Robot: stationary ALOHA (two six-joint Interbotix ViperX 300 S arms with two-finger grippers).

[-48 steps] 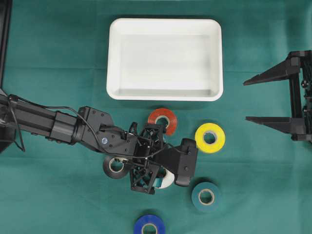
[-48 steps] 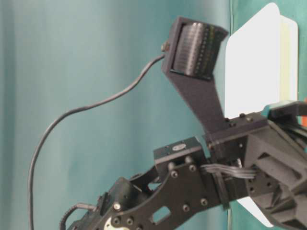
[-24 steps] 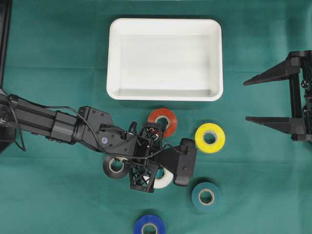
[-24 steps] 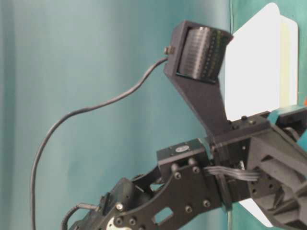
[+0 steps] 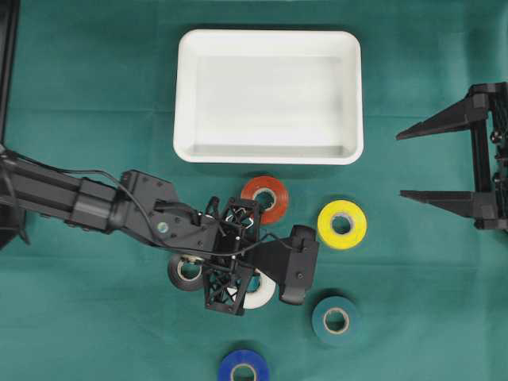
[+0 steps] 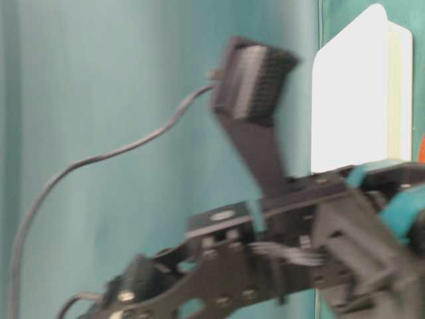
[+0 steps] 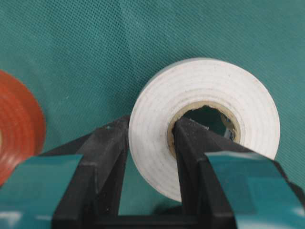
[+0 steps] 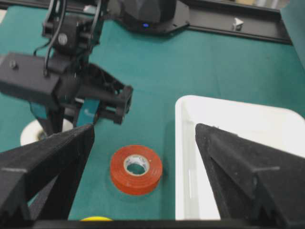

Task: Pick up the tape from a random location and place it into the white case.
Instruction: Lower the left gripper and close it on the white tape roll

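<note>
Now left tool [image 7: 150, 157] pinches white tape [image 7: 202, 119] wall (one finger inside core)

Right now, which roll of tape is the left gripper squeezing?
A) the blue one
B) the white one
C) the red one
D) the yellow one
B: in the left wrist view the left gripper is shut on the wall of the white tape roll, one finger inside its hole and one outside.

No legible text, labels, brand marks, numbers or signs on any surface, tray unmarked, print on the red tape's core ring not readable
</note>
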